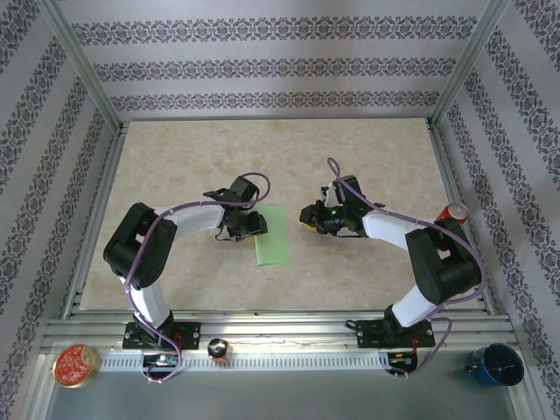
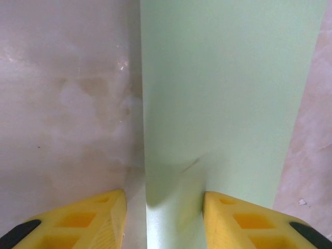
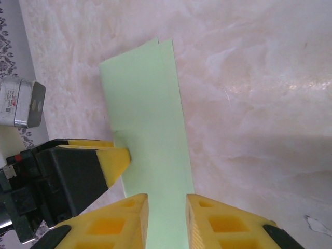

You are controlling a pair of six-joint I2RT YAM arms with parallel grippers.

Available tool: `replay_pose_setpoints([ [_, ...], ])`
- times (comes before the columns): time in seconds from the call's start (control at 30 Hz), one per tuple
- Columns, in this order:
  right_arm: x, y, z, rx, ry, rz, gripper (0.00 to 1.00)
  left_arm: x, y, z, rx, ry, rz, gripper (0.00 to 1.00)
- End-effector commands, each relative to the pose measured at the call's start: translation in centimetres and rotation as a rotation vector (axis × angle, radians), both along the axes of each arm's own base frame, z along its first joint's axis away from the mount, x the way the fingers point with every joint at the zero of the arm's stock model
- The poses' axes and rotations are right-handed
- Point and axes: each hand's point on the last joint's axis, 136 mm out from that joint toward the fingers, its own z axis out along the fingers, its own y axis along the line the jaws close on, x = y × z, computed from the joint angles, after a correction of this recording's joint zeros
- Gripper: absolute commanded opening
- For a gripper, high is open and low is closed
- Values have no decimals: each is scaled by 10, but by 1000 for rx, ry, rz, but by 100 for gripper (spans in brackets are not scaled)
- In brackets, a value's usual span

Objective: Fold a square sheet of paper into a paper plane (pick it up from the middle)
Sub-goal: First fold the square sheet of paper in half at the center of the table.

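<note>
Top external view: a pale-green sheet of paper [image 1: 273,236] lies flat in the middle of the counter [image 1: 175,157]. It is folded into a long strip. The left gripper [image 1: 254,225] sits at the left side of the strip. The right gripper [image 1: 308,216] is near the right side, with a bit of counter between them. A red can [image 1: 455,212] stands far off on the right.

Left wrist view: the left gripper [image 2: 162,199] has its jaws partly open. The left edge of the paper [image 2: 228,93] runs up between the two yellow fingers.

Right wrist view: the right gripper [image 3: 166,202] has narrow jaws, and the paper [image 3: 145,114] shows in the small gap. They do not look shut on it. One yellow finger [image 3: 115,158] of the left gripper touches the paper's edge. At the far end, two layers of paper peek out.
</note>
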Motion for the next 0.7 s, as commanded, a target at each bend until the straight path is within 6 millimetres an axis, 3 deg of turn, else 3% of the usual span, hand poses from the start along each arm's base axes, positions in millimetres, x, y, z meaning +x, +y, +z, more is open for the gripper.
replay_pose_setpoints([
  [0.0,-2,2,-1,6,3,8,27,-4,14,-7,77,34,-6,42],
  [0.67,-3,12,-6,7,20,32,27,-4,-7,-14,26,77,-140,50],
])
